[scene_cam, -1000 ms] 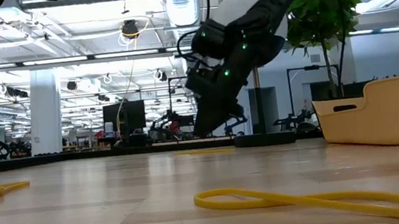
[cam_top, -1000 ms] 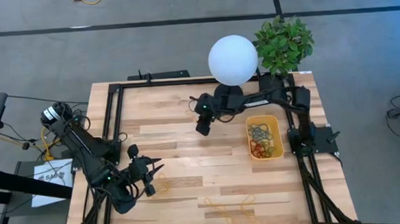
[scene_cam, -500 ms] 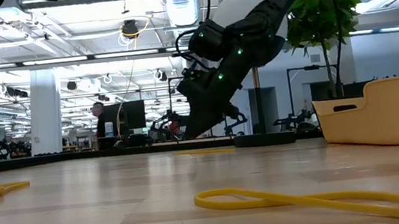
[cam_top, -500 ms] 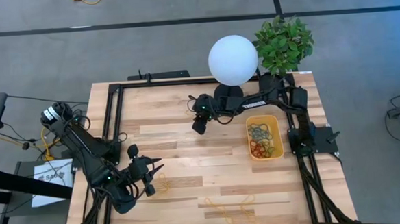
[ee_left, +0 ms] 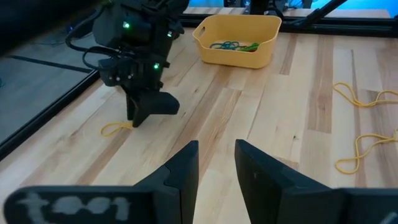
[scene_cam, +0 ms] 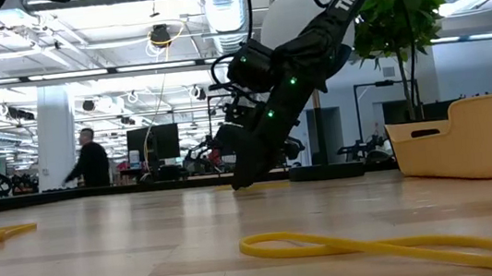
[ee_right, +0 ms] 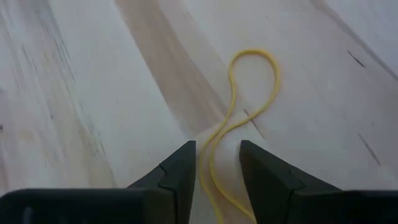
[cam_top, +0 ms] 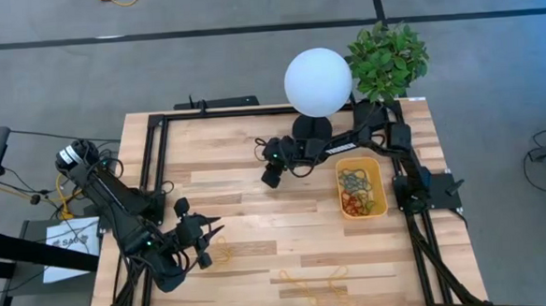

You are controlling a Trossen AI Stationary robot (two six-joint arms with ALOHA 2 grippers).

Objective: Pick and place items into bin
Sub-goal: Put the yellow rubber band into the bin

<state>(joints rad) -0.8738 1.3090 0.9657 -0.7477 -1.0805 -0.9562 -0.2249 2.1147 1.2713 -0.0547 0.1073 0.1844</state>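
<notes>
Now right gripper lowered further toward table since 1 s ago, jaws spread, yellow band lined up between fingertips; pinch judged next. Left gripper parked near front-left, jaws slightly apart, empty. Farther right, bin already loaded with several bands; more yellow bands left near front edge.

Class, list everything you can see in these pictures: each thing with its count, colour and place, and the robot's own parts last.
Bin: one, yellow-orange, table's right side, holding mixed bands.
Yellow band: one, on the wood under the right gripper.
Loose yellow bands: several, near edge.
Table: one, pale wood.
Plant: one, green, far right corner.
White globe: one, far edge.
Person: one, dark clothes, in the room beyond.
Right gripper: open, table centre.
Left gripper: open, near left.
</notes>
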